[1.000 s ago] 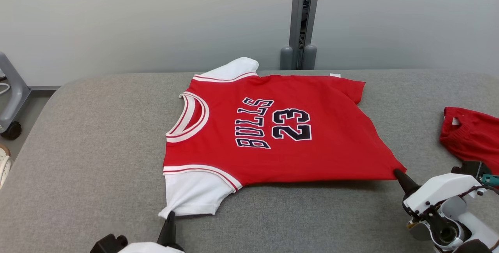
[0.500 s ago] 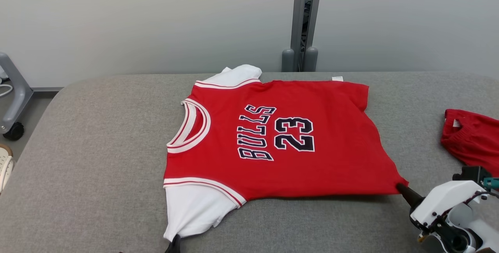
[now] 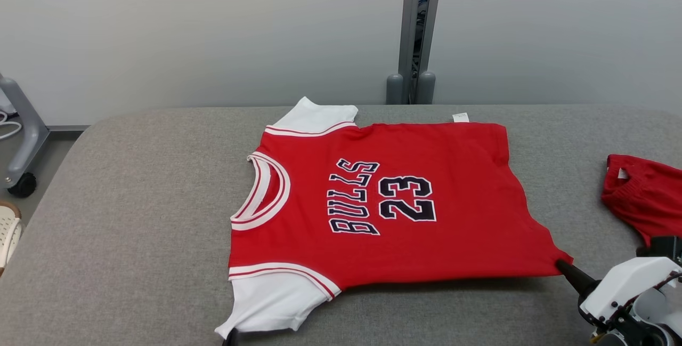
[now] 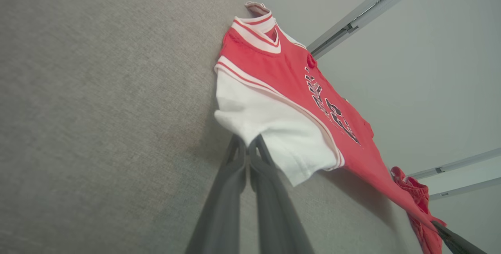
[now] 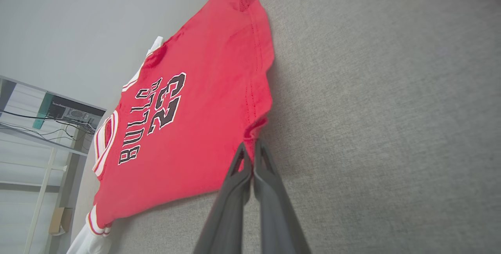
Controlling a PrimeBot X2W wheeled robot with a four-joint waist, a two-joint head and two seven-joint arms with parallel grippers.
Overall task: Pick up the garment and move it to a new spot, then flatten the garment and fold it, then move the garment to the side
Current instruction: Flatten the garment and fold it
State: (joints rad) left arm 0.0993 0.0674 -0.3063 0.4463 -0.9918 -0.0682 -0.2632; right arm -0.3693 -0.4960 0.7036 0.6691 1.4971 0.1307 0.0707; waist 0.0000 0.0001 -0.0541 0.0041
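Observation:
The garment [image 3: 383, 202] is a red jersey with white sleeves and "BULLS 23" in dark letters, spread on the grey padded table [image 3: 133, 218]. My left gripper [image 4: 247, 144] is shut on the near white sleeve's corner [image 3: 226, 330], at the head view's bottom edge. My right gripper [image 3: 560, 265] is shut on the garment's near hem corner at the lower right; the right wrist view has its fingers [image 5: 238, 168] pinching the red hem [image 5: 254, 127]. The near edge hangs slightly lifted between the two grips.
A second red piece of clothing [image 3: 639, 196] lies at the table's right edge. A grey post [image 3: 418, 31] stands behind the table against the pale wall. A wheeled grey stand [image 3: 21, 149] sits on the floor at the left.
The head camera has tilted up, so everything sits lower in the picture. Both grippers stay shut on the garment, and its far edge has slid toward me on the table.

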